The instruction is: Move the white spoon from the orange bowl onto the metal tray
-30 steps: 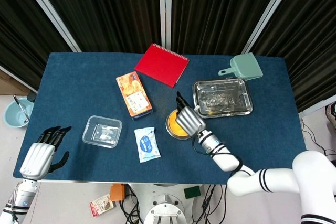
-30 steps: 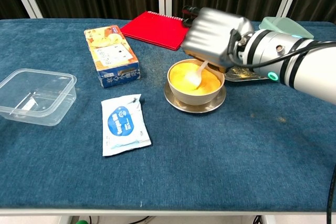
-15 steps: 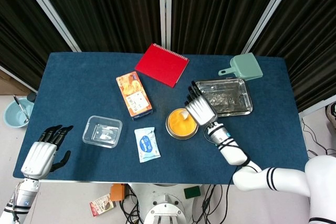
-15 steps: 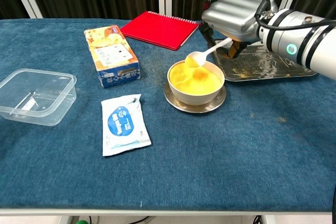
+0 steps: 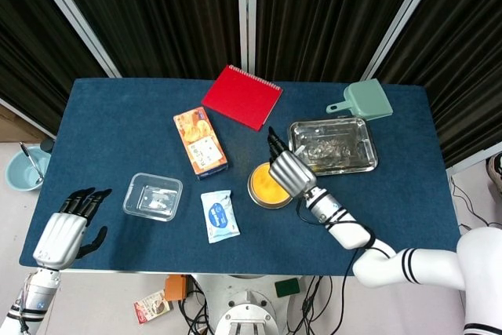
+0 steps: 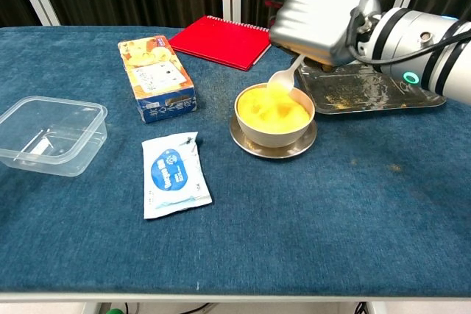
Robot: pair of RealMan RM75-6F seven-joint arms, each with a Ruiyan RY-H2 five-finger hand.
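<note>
The orange bowl (image 6: 274, 114) (image 5: 267, 187) stands on a small saucer at the table's middle. My right hand (image 6: 320, 9) (image 5: 285, 170) hovers over the bowl's far right rim and holds the white spoon (image 6: 284, 75) by its handle. The spoon's scoop hangs just above the bowl's far edge. In the head view the hand hides the spoon. The metal tray (image 6: 372, 92) (image 5: 332, 145) lies behind and to the right of the bowl. My left hand (image 5: 61, 234) hangs open off the table's near left corner.
A red notebook (image 5: 242, 96) lies behind the bowl, an orange box (image 5: 201, 142) to its left. A white packet (image 5: 220, 215) and a clear plastic container (image 5: 153, 197) lie near the front. A green scoop (image 5: 362, 101) sits behind the tray.
The right hand lifted the spoon out of the bowl toward the tray, then swung back left; the scoop now hangs over the bowl's far rim. The left hand stayed still.
</note>
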